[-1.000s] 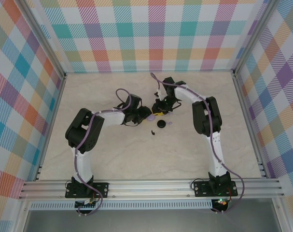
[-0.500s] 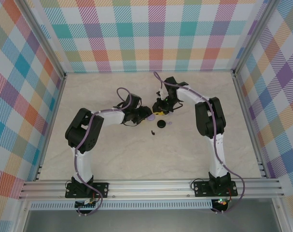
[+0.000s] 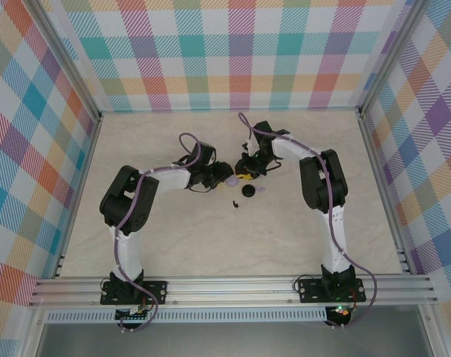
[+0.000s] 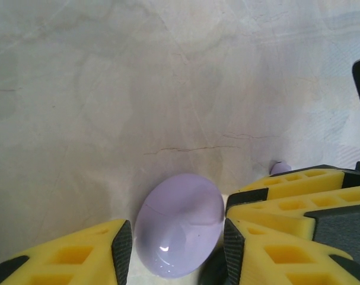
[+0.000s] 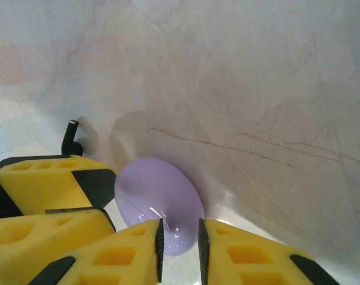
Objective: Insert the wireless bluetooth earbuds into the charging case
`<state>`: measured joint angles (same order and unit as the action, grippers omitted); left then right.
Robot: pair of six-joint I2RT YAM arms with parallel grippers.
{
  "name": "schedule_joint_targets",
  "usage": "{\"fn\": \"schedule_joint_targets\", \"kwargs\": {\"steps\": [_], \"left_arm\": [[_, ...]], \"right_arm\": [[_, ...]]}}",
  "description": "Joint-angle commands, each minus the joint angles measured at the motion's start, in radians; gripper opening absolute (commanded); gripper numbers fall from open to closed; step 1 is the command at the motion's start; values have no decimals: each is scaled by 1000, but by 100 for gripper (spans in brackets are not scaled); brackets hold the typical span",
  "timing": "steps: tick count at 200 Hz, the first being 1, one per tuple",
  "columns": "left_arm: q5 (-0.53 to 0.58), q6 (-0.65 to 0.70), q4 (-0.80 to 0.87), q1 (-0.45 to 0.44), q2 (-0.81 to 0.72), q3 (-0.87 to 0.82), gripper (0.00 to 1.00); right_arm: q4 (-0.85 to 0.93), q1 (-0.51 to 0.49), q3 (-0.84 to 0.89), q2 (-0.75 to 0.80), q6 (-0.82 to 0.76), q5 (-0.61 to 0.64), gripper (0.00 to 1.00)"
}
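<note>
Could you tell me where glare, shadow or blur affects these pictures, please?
Left wrist: a small white glare spot low on the lilac case. Right wrist: a brighter glare streak on it, with soft shadow on the table beside it. Top external: even light, but it is too tiny for detail.

Lilac case [image 5: 159, 199] rim hidden behind tool fingers [image 5: 132, 249]; lilac bud [image 4: 280, 167] half hidden.
</note>
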<state>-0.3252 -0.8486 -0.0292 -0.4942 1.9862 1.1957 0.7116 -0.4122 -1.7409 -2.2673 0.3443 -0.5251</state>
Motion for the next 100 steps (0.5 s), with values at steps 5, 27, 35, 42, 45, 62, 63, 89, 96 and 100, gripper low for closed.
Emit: {"fn": "schedule_joint_targets", "kwargs": {"steps": [5,27,35,42,45,62,63,89,96,100], "left_arm": [[-36,15,1,10,31,29,45],[-35,6,2,10,36,25,45],[-34,5,4,10,38,23,45],[-33,6,6,10,38,24,46],[-32,6,7,10,39,24,46],[-36,6,7,10,42,22,47],[-36,6,6,10,42,22,47],[-51,-8,-17,10,45,9,46],[-56,-15,-30,10,46,2,46],[-60,-18,-37,10,46,0,46]], "right_arm": [[-8,4,0,20,13,-38,24],[-9,4,2,16,15,-47,23],[-5,4,1,14,14,-47,23],[-7,4,1,15,14,-47,23],[-6,4,1,15,15,-46,22],[-5,4,3,13,12,-47,22],[-5,4,3,13,13,-47,22],[-8,4,8,8,16,-52,21],[-8,4,9,4,17,-53,20],[-10,4,10,4,17,-54,20]]}}
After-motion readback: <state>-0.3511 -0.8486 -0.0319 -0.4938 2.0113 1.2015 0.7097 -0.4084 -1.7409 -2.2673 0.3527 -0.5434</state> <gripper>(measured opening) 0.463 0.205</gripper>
